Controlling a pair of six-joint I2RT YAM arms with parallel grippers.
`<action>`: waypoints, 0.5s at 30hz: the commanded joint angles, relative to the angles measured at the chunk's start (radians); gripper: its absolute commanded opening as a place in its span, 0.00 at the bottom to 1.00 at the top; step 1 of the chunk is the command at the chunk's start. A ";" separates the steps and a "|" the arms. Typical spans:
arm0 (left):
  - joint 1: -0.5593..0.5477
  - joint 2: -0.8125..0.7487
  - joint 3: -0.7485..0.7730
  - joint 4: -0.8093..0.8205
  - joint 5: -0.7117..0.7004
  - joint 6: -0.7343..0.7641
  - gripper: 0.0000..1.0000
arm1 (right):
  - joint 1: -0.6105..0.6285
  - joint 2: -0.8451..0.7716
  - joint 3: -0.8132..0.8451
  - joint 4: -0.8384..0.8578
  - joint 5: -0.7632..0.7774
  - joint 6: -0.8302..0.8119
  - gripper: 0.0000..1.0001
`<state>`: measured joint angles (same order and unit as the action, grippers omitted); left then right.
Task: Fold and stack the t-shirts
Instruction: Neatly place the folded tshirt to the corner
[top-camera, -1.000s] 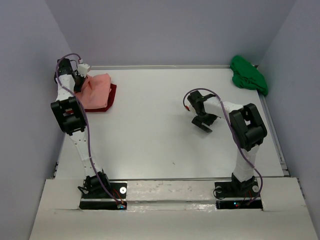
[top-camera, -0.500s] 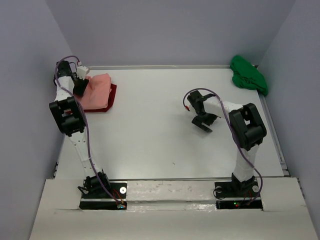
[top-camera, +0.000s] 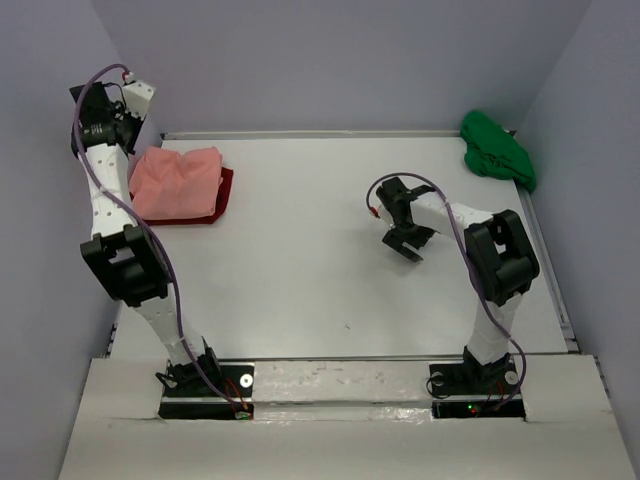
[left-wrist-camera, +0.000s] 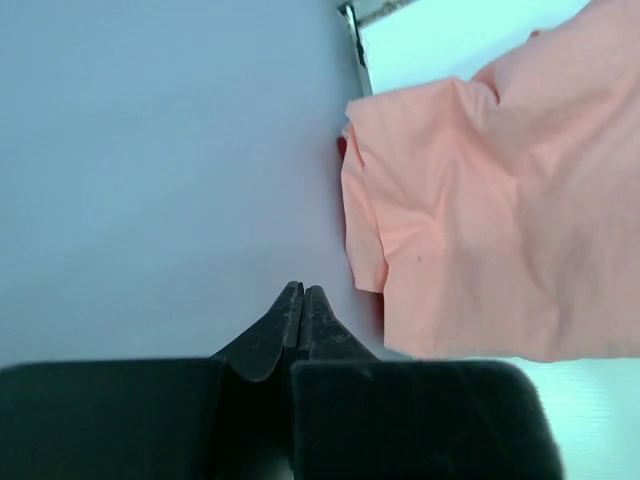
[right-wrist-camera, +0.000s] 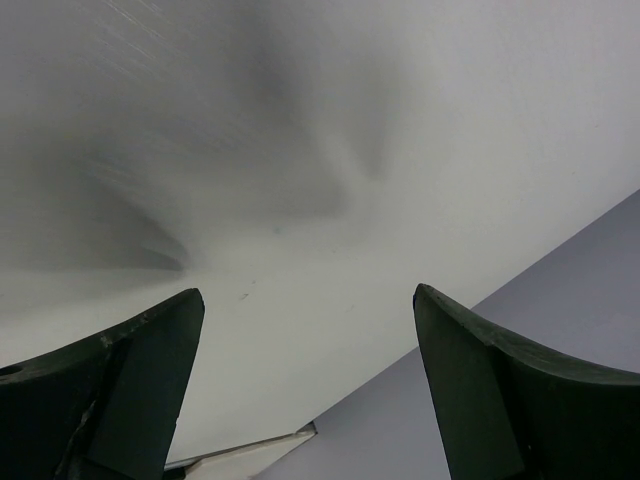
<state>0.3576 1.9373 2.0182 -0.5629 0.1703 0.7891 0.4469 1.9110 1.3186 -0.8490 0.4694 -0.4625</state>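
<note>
A folded salmon-pink t-shirt (top-camera: 178, 183) lies at the table's far left, on top of a deep red t-shirt (top-camera: 226, 189) whose edge shows along its right and near sides. A bright green t-shirt (top-camera: 497, 147) lies crumpled in the far right corner. My left gripper (top-camera: 100, 122) hangs high against the left wall, above and left of the pile, shut and holding nothing. In the left wrist view its fingers (left-wrist-camera: 302, 292) are pressed together, with the pink shirt (left-wrist-camera: 480, 200) below to the right. My right gripper (top-camera: 405, 241) hovers open over bare table; nothing is between its fingers (right-wrist-camera: 310, 300).
Grey walls enclose the table (top-camera: 320, 260) on the left, back and right. The left arm's upper links stand close to the left wall (top-camera: 60, 200). A metal rail (top-camera: 545, 240) runs along the table's right edge.
My left gripper has let go of the pink shirt, risen up and back toward the left wall, and shut again empty. The pink shirt now lies flat. The right arm has barely moved.
</note>
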 joint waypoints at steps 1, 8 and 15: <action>0.004 -0.038 -0.076 0.011 0.037 -0.014 0.00 | 0.010 -0.055 0.021 -0.002 -0.017 0.013 0.91; 0.015 0.067 -0.115 0.061 0.102 -0.050 0.00 | 0.010 -0.055 0.033 -0.016 -0.035 0.010 0.90; 0.017 0.259 -0.001 0.098 0.144 -0.120 0.00 | 0.010 -0.024 0.033 -0.033 -0.040 0.008 0.90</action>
<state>0.3683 2.1708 1.9324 -0.5045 0.2726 0.7227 0.4469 1.8984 1.3190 -0.8589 0.4362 -0.4625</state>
